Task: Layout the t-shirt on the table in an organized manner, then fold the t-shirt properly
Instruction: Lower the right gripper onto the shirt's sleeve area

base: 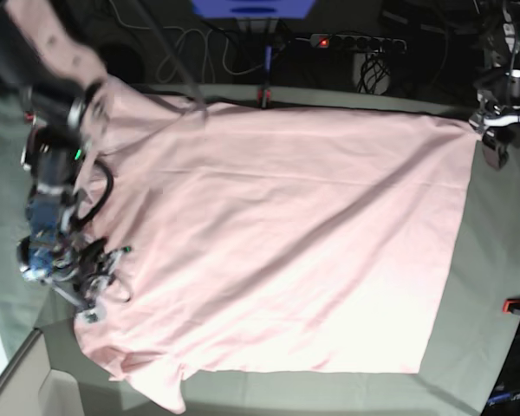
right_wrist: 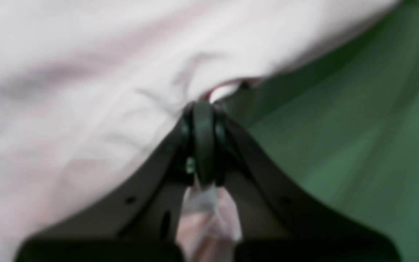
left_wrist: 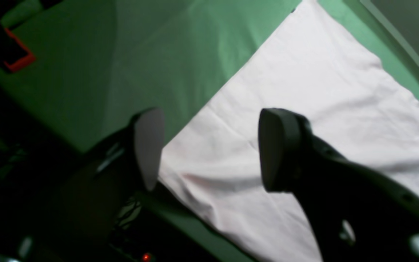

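On the table (base: pixel 485 260) we see the t-shirt (base: pixel 286 251) spread nearly flat, unfolded; our right gripper (right_wrist: pixel 204 109) pinches its edge, the left gripper (left_wrist: pixel 209 149) hangs open.

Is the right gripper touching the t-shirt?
Touching. The right wrist view shows the right gripper shut on the t-shirt, pink cloth bunched between its fingers.

There is one t-shirt (base: pixel 286 251), pale pink, and it lies on one table (base: pixel 490 286). There are two robot arms. Each arm has one gripper, so two grippers: the left gripper (left_wrist: pixel 209 149) and the right gripper (right_wrist: pixel 204 109). Two red clamps show, one (base: pixel 518 305) at the table's right edge and one (base: pixel 263 94) at its far edge.
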Controlling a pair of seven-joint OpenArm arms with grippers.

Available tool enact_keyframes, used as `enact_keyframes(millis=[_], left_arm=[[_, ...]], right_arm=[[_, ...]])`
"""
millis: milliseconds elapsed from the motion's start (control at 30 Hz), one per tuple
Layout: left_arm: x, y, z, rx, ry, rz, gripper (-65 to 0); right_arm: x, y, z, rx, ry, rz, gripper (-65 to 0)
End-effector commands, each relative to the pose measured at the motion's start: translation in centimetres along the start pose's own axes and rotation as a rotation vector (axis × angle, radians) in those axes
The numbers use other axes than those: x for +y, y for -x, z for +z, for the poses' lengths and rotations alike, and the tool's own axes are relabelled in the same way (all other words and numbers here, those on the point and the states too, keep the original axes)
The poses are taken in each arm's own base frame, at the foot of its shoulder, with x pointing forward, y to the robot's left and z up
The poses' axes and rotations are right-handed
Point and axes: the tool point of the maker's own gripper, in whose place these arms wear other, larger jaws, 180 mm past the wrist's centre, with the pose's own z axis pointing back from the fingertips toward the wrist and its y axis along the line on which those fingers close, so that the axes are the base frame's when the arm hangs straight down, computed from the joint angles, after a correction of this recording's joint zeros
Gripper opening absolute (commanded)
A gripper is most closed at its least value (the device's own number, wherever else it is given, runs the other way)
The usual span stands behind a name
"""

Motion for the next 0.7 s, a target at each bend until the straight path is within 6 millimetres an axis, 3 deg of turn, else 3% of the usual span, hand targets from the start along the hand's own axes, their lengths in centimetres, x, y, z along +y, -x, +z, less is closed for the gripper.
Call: enact_keyframes(millis=[0,133,267,433,533,667], left_arm=[[-0.2,-1.1,0.1,-0.034,0.014,-0.016,-25.4],[-0.9,-1.6,-0.4,-0.049,0.029,-0.01,-25.4],[-2.0,-2.6,-1.4,-0.082,0.052,0.009,-25.4],[-4.6,-2.1,-3.8,-0.076,0.109,0.039,-25.4],[-5.2,-0.3,-5.4,-0.032,0.118,0.063,-25.3],[-4.7,2.7,-8.0,0.04,0.08,0.038,-25.3]], right_arm=[[1.3,-2.5,0.6,-0.074,-0.01,0.068,-65.0],[7.5,-2.9,1.8,-0.136,-0.056,0.267,-65.0],[10.4,-2.1,2.2,-0.144,-0.092,0.315,-65.0],[11.2,-1.1,2.0,-0.129,-0.109,0.311,-65.0],[10.9,-1.0,2.1,-0.125,-0.103,0.307,-65.0],[10.3,-0.2,2.3,-0.113,-0.092,0.314,-65.0]])
